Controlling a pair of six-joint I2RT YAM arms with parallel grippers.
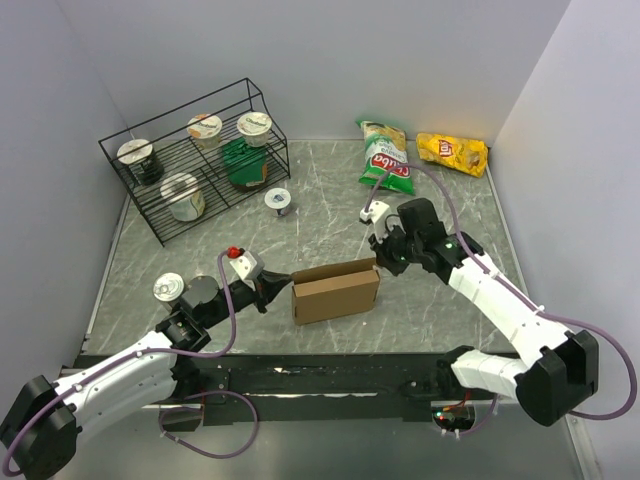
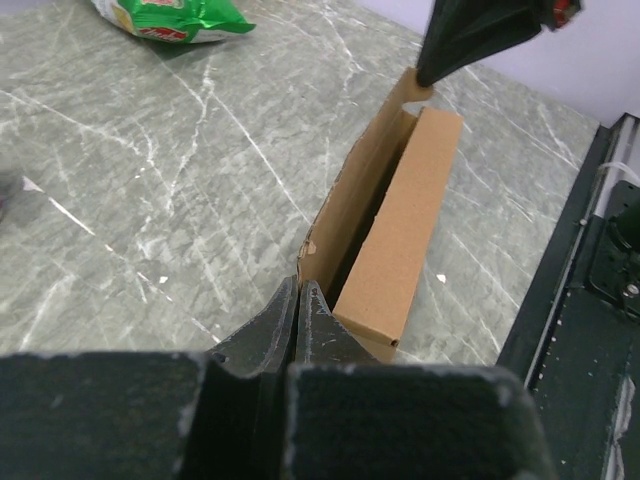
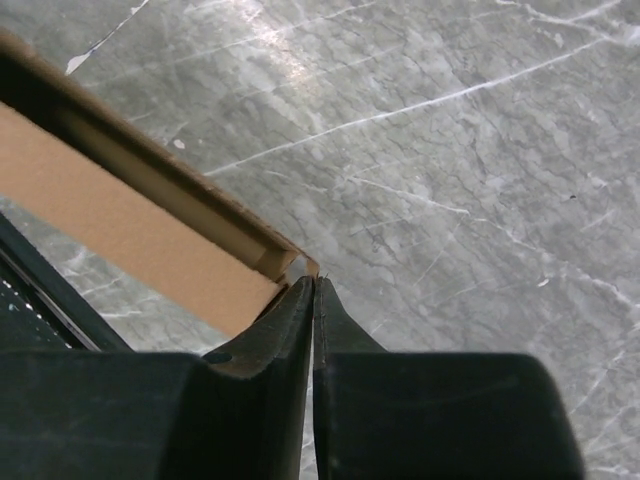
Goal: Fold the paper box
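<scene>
The paper box (image 1: 335, 290) is plain brown cardboard, partly folded into a long narrow shape that stands on the table's middle. My left gripper (image 1: 283, 283) is at its left end, and my right gripper (image 1: 383, 262) is at its right end. In the left wrist view the box (image 2: 400, 230) runs away from the gripper (image 2: 298, 283), whose jaws are pressed together on the near edge of the back wall. In the right wrist view the gripper (image 3: 315, 280) is shut on the wall corner of the box (image 3: 120, 230).
A black wire rack (image 1: 190, 170) with several cups stands at the back left. A green chip bag (image 1: 386, 158) and a yellow one (image 1: 452, 152) lie at the back right. A small cup (image 1: 278, 200) and a can (image 1: 168, 288) sit left of the middle.
</scene>
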